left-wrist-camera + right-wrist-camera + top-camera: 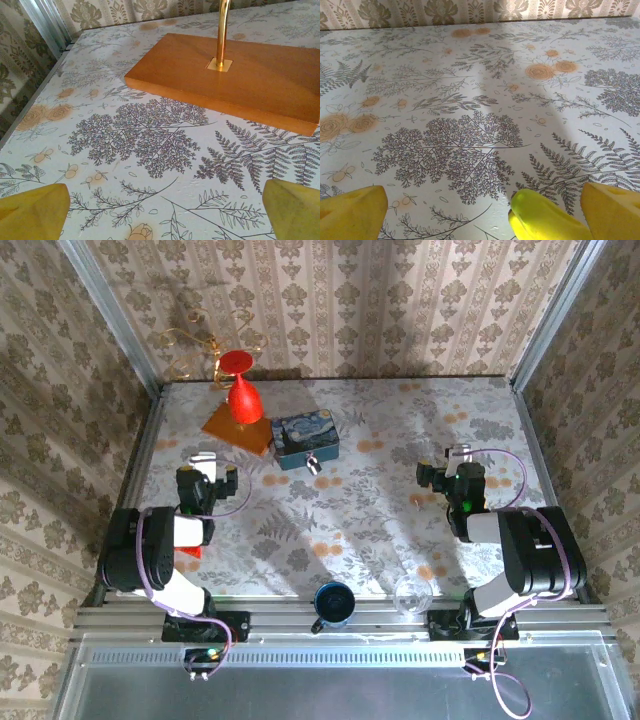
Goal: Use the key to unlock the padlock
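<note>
Your padlock (314,465) sits at near face of blue tin (306,436), mid-worktop, well apart from both arms. Your left gripper (205,466) low over worktop (380,530), jaws wide open, nothing held, facing orange wooden base (235,75) with brass rod (221,30). Your right gripper (455,462) low on right side, jaws wide too; yellow-green rounded thing (542,220) just inside its right finger, can't tell what. Fern-and-flower print surface, damask-papered walls (350,300). Tin lid shut. At near edge: dark blue mug (333,605), clear cup (412,595); contents unclear.

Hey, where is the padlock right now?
Top view: the padlock sits at the near side of the blue tin, slightly left of centre, right of the orange wooden base.
</note>
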### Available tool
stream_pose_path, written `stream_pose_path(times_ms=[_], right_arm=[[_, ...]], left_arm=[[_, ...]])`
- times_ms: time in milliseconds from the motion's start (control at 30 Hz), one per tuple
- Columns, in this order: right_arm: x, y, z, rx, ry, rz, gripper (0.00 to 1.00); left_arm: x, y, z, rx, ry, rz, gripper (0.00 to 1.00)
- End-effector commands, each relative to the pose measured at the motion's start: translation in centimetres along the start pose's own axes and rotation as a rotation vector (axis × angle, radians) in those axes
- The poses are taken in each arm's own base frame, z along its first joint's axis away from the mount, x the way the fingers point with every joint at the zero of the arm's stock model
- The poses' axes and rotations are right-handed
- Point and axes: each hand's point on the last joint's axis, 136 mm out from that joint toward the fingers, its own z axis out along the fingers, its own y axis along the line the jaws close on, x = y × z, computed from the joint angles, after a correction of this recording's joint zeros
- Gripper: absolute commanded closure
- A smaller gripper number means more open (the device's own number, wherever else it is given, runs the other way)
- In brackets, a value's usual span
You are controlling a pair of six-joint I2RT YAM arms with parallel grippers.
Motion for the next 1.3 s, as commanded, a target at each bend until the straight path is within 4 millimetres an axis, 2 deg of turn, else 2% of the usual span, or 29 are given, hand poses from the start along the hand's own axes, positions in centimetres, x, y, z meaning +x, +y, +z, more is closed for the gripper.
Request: stream_pose_path(times_ms=[0,1267], right_arm=[[-0.57,0.01,0.29,-0.003,-0.008,-0.015,0.0],[-0.67,0.01,0.25,-0.003,-0.013,-0.015,0.0]], left_arm=[[-1.19,0.02,0.19,-0.003,-0.031,0.001,0.0],[-1.18,0.34,0.26,0.018,-0.026,-0.032,0.0]])
